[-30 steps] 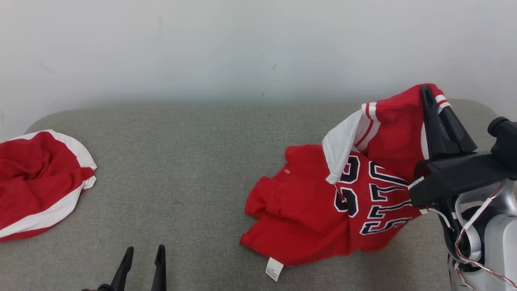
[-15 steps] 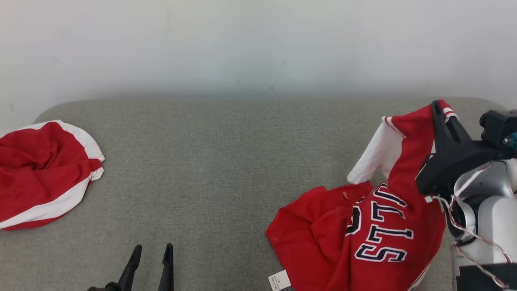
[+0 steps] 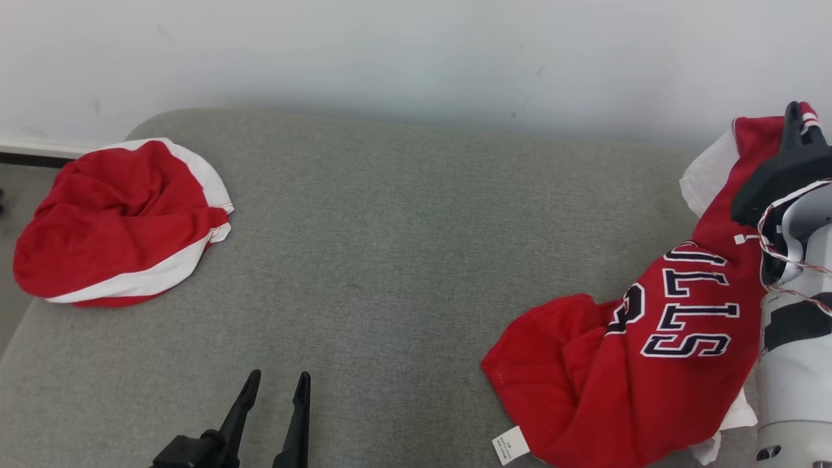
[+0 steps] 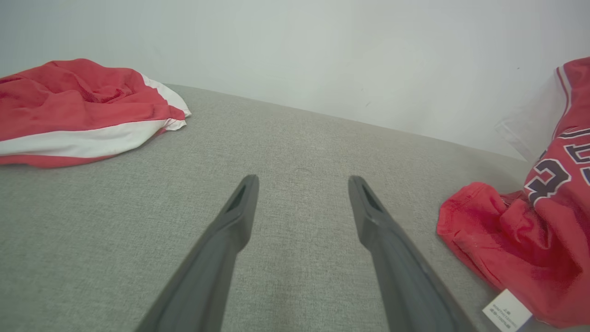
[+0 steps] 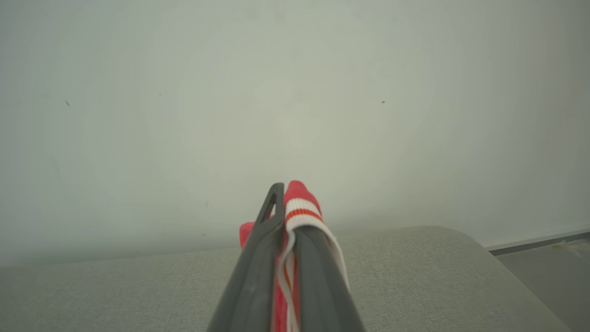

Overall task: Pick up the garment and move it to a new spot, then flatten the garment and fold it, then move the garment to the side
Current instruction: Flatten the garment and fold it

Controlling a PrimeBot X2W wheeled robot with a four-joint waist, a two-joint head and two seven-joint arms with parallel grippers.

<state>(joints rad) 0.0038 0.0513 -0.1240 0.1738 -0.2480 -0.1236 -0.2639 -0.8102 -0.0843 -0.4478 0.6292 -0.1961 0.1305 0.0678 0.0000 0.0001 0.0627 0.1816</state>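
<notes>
Noting cloth [image 3: 117,221] bunched at far-left corner of cushion [image 3: 390,227]; left gripper [image 3: 273,383] spread wide, empty, by front edge. Jersey [image 3: 637,364] draped at right edge, lower part trailing on cushion: likely soft, light, limp. Right gripper [image 3: 794,114] pinched on striped trim [image 5: 302,210]; ribbed edge probably firmest hold.

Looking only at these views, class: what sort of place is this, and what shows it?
Probably an indoor test space for garment folding: a grey upholstered surface against a bare white wall, with a lettered red jersey held in the right gripper and a second red-and-white garment crumpled at the far left.
</notes>
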